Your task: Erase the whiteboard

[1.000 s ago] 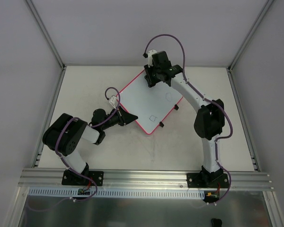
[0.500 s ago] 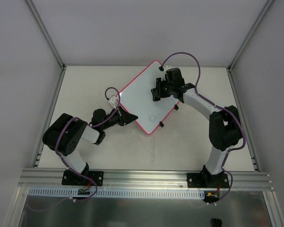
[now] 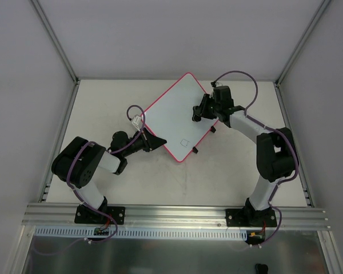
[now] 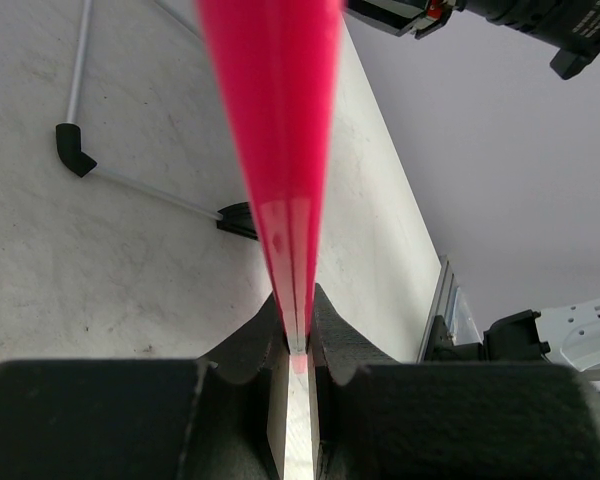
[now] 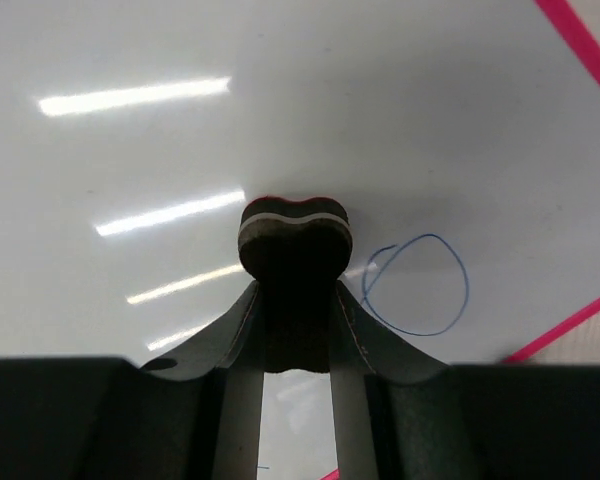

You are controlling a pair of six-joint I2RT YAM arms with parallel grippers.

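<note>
the large flat white whiteboard with thin pink frame (image 3: 171,114) is sitting turned like a diamond on the pale table (image 3: 103,97). the left gripper (image 4: 298,345) is clamping its pink edge tightly. the right gripper (image 5: 295,300) is pinching a small dark eraser block (image 5: 294,240), holding it against the board beside a blue pen circle (image 5: 420,285).

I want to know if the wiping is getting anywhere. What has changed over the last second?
The right gripper, shut on the eraser, swept from the far corner of the whiteboard toward its right side. It ended beside the blue circle, which is not yet wiped. The left gripper stayed clamped on the board's left edge. The board and the small square mark did not move.
</note>
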